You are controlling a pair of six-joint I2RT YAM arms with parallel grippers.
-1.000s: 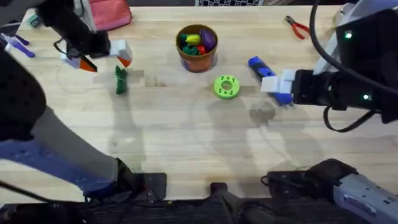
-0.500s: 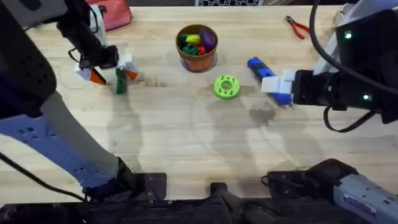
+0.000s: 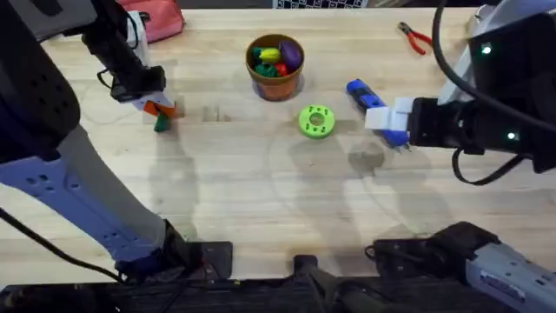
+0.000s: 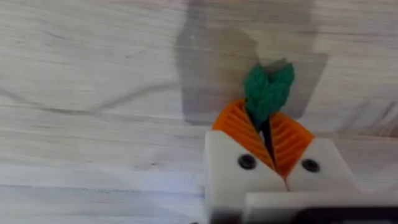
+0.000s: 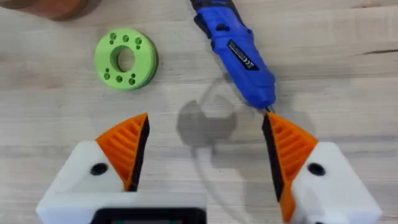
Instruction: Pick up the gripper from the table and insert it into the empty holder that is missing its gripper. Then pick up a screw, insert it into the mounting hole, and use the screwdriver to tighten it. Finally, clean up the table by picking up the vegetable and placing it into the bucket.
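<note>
At the table's left, the left gripper (image 3: 156, 106), white blocks with orange ribbed pads, is closed tight on the slim dark-green toy vegetable (image 4: 267, 90); in the left wrist view the knitted-looking green end sticks out from between the pads (image 4: 239, 124), which nearly meet around it. From overhead only a short green stub (image 3: 161, 124) shows below the fingers, so whether the vegetable is touching the pale wooden table (image 3: 226, 200) or just clear of it is hard to say. To do this step well, the grip looks shallow, near the vegetable's end, so the lift should probably be straight up and unhurried before carrying it rightward. The round brown-orange bucket (image 3: 275, 65) of colourful toy produce stands toward the far middle of the table, well apart from the vegetable; release should come only once the vegetable hangs over its rim. Right of the bucket lies a bright-green disc with holes (image 3: 315, 121), then the blue pen-shaped electric screwdriver (image 5: 236, 53). The right gripper (image 5: 202, 155) hovers spread wide and empty, the screwdriver's tip just beside one of its pads.
</note>
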